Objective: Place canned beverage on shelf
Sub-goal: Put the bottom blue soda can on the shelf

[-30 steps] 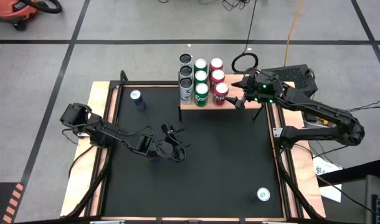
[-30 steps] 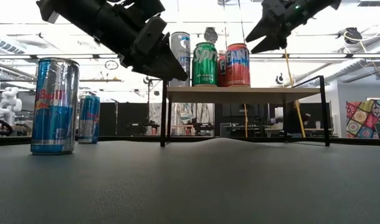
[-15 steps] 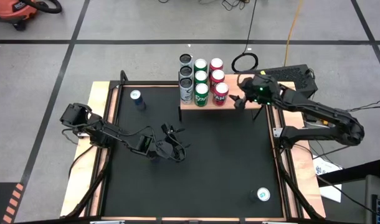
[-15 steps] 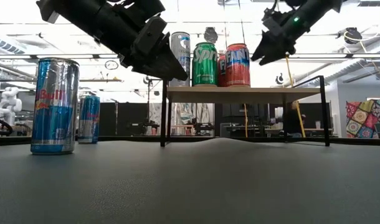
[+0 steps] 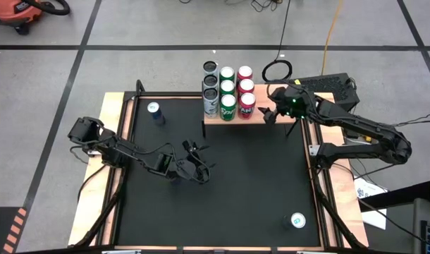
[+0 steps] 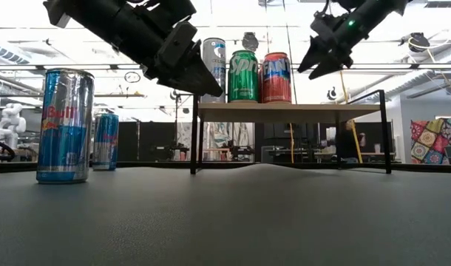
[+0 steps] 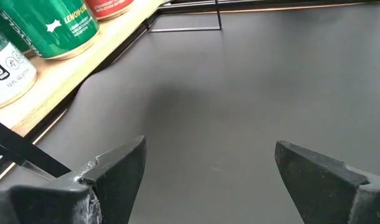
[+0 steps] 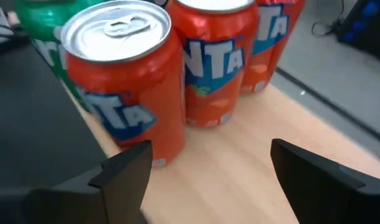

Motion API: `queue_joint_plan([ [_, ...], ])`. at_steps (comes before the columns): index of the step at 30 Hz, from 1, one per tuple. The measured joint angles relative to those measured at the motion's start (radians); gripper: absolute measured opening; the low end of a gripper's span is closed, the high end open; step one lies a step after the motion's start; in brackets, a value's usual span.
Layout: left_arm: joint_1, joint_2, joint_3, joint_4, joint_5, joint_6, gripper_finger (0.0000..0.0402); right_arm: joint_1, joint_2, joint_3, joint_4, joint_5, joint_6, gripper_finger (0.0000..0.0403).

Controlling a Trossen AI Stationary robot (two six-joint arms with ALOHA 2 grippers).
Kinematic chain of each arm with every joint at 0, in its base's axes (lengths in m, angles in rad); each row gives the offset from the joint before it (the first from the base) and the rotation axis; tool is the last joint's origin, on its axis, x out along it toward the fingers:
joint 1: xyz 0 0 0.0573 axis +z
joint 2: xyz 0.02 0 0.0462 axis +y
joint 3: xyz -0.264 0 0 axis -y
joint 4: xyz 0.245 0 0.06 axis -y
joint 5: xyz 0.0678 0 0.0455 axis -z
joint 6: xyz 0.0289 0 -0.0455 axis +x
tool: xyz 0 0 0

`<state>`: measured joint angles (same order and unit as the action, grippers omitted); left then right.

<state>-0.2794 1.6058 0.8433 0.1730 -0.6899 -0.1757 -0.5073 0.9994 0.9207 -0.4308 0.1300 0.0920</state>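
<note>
The shelf (image 6: pixel 285 111), a light wood plank on thin black legs, stands at the table's far side (image 5: pixel 237 118). On it stand three rows of upright cans: silver, green and red. The front red Fanta can (image 5: pixel 247 104) stands next to a green Sprite can (image 6: pixel 244 75). My right gripper (image 5: pixel 266 113) is open, just right of that Fanta can and above the plank (image 8: pixel 240 168). My left gripper (image 5: pixel 203 159) is open and empty over the table's middle, above the tabletop. My right gripper has one finger (image 8: pixel 124 168) next to the front Fanta can's lower side (image 8: pixel 162 152), slanting down from the table's right. I cannot tell whether the finger touches the can. The can stands upright on the plank.
A blue Red Bull can (image 5: pixel 154 110) stands on the black table at the far left, and shows in the low view (image 6: pixel 65 125). Another can (image 5: pixel 297 221) stands near the front right corner. Wooden rails edge the table's sides.
My right gripper has moved toward the table's left along the shelf, still open. The front Fanta can has slid left on the plank, staying upright, and now stands next to the Sprite can.
</note>
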Motion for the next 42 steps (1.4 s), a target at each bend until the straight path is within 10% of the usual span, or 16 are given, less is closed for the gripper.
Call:
queue_joint_plan([
  [11,0.03,0.0,0.0,0.161,0.13,0.151,0.0352,0.236,-0.059,0.0,-0.174,-0.05,0.247,0.0313],
  [24,0.055,0.156,0.0,0.465,0.402,0.29,0.0352,0.738,0.041,0.0,-0.336,0.13,0.764,0.0313],
  [42,0.103,0.263,0.006,0.637,0.615,0.29,0.0352,1.113,0.265,0.181,-0.707,-0.057,1.423,0.0313],
])
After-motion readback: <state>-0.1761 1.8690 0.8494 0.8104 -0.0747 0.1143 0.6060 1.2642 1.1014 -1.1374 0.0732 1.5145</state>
